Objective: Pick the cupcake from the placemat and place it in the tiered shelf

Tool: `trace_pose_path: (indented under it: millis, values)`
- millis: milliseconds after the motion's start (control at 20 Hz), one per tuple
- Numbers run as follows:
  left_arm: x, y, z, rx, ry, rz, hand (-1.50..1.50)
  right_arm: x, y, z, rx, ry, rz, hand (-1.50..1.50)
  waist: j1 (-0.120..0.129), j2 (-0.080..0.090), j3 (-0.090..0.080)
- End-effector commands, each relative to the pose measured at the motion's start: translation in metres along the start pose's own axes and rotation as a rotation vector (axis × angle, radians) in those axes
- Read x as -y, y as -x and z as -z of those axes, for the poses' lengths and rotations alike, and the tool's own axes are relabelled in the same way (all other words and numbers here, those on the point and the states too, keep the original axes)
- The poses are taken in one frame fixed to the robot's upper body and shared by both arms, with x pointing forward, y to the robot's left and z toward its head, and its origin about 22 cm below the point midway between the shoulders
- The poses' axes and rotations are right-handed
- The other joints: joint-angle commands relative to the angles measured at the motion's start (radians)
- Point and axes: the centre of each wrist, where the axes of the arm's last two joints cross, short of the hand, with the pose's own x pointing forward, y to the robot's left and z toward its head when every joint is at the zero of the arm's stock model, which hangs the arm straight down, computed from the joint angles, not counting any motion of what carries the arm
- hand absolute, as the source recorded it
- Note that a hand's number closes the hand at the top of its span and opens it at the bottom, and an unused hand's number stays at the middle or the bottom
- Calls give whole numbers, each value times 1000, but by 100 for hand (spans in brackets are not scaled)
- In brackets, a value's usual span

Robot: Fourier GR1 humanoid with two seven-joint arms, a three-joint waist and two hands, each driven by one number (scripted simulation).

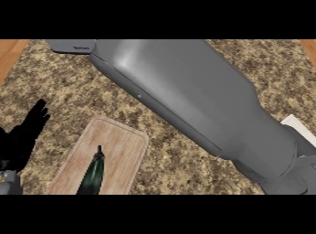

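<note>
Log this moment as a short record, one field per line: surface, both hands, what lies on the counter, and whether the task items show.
surface: speckled granite counter
left hand: black, open, fingers up, resting at the left edge
right hand: not visible; its grey forearm crosses the view diagonally, reaching toward the top left
on the counter: wooden cutting board with a dark green vegetable lying on it
right edge: corner of a white object, identity unclear
cupcake, placemat, shelf: none visible
</note>
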Motion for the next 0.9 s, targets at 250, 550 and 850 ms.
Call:
trace_pose_path:
  millis: [250,550,850]
  values:
    - [-5,-7,5,6,-12,-7,0,-14,4,17,-218,-3,55,150,-14,3,1]
    - [-5,21,-7,7,-33,-4,0,-54,33,33,-275,-64,35,150,-17,5,1]
    - [-2,10,-7,8,-6,-3,0,-74,58,54,-335,-48,3,-150,-20,5,2]
